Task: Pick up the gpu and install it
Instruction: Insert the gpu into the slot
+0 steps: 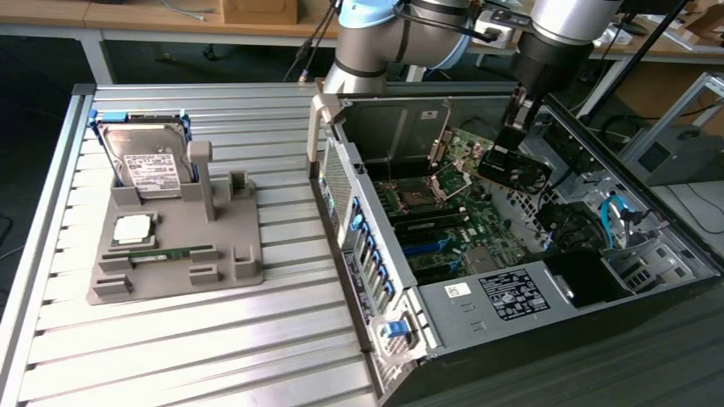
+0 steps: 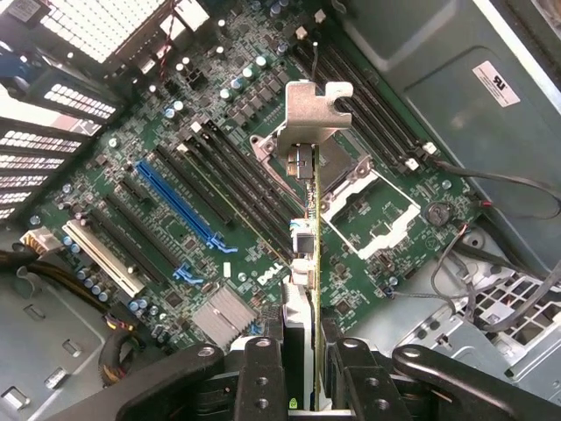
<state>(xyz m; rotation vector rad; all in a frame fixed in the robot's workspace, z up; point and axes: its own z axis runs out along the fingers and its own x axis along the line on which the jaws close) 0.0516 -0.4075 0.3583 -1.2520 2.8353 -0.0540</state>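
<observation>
Wide slatted metal bench across the scene, and on the exterior view's right the big open computer case lies with its side panel off, green motherboard facing up. The arm reaches down into the case from above. Over on the exterior view's left sits the grey parts holder, with the hard drive standing upright at its back and a square processor and thin green memory stick lying flat in front. Now the gpu: it's well apart from the holder, up in the air inside the case, hanging above the motherboard. In the wrist view the tool is clamped on the gpu, a black finger on each side of the card, which is seen edge-on with its silver bracket at the far end. The card is off to one side of the long blue slot and not seated in any slot.
</observation>
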